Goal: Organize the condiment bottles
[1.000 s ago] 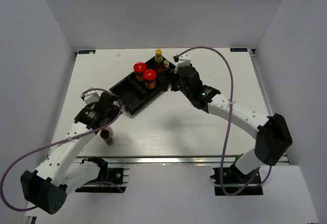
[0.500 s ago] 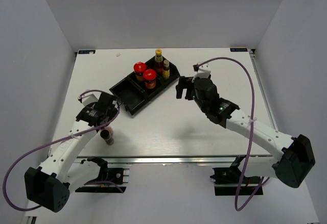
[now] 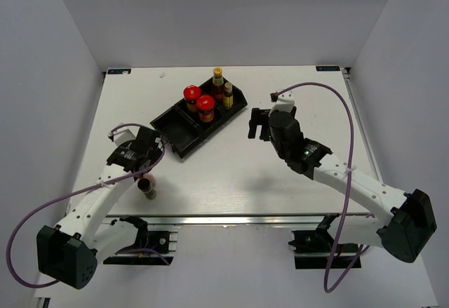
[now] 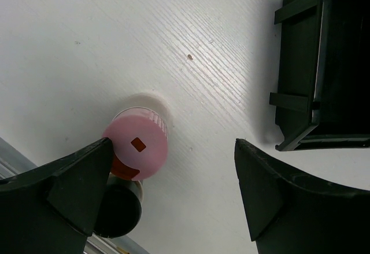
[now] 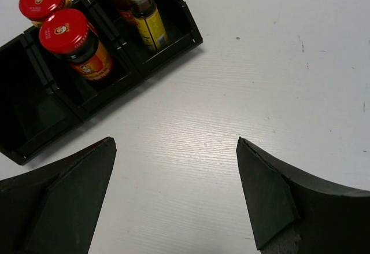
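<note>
The right gripper (image 3: 258,123) is now sitting clear of the black tray (image 3: 173,131), having backed away from the tray's far end over the last second. The left gripper (image 3: 144,171) is hanging where it was.

The right jaws are standing wide apart and holding nothing. The left jaws are also spread and holding nothing.

Four bottles are standing in the tray. Two red-lidded jars (image 5: 69,27) are sharing the middle compartment, and two slim sauce bottles (image 5: 144,12) are sharing the end compartment. The compartment nearest the left arm is showing no bottle.

Two bottles are waiting on the white surface (image 3: 231,175) in front of the left arm: one pink-capped bottle (image 4: 136,151) and one dark-capped bottle (image 4: 118,210).

The pink-capped bottle is standing upright, its long axis pointing up at the left wrist camera. It is sitting off-centre in the left gripper's (image 4: 172,164) gap, just beside one finger. The dark-capped bottle is touching or nearly touching it, partly hidden behind that finger.

The left arm is by far the nearer, so its jaws are likely needing to shift sideways to centre on the pink cap.
</note>
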